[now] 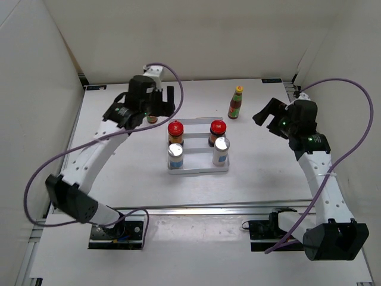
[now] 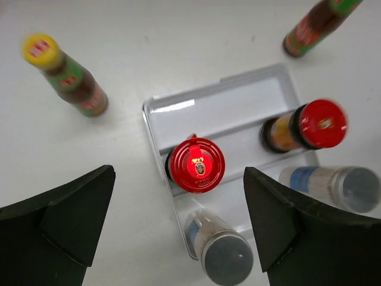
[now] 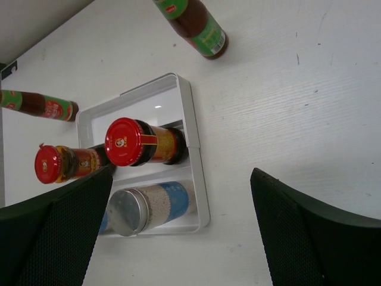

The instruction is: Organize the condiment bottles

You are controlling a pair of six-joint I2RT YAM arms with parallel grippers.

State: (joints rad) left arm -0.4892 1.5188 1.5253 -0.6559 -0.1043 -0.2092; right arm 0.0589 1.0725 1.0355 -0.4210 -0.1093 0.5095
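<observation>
The left gripper [image 2: 178, 179] and right gripper [image 3: 181, 179] gaped wide, grasping nothing, either side of the tray [image 1: 197, 171] mid-desk.

We count two jars [image 1: 175, 128], two shakers [image 1: 175, 152] and one tray [image 1: 198, 170] between the left gripper [image 2: 178, 173] and right gripper [image 3: 181, 173], plus two sauce bottles [image 1: 237, 102], one near each gripper.

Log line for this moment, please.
tray: two jars, two shakers | sauce bottles: both outside tray | left hand: open | right hand: open
</observation>
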